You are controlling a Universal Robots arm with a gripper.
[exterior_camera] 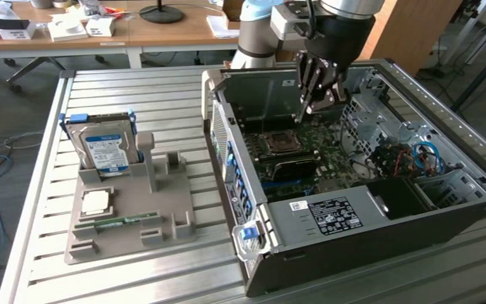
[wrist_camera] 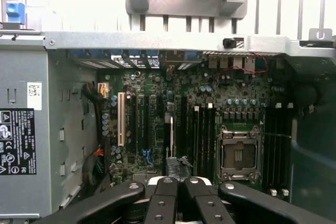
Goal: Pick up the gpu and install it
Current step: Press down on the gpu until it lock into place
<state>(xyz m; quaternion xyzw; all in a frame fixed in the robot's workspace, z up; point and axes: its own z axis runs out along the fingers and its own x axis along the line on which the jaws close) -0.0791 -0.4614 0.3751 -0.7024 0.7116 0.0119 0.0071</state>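
One tool [exterior_camera: 317,95] hangs clenched on nothing above the motherboard [exterior_camera: 311,142] inside the case [exterior_camera: 378,209]. A gpu's edge should sit parallel to its slot, with a vertical descent.

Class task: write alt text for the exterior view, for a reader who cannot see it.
A robot arm's end effector, shut on nothing, hangs over the motherboard inside an open computer case lying on a slatted metal table. On the exterior view's left, a grey holder carries a hard drive.
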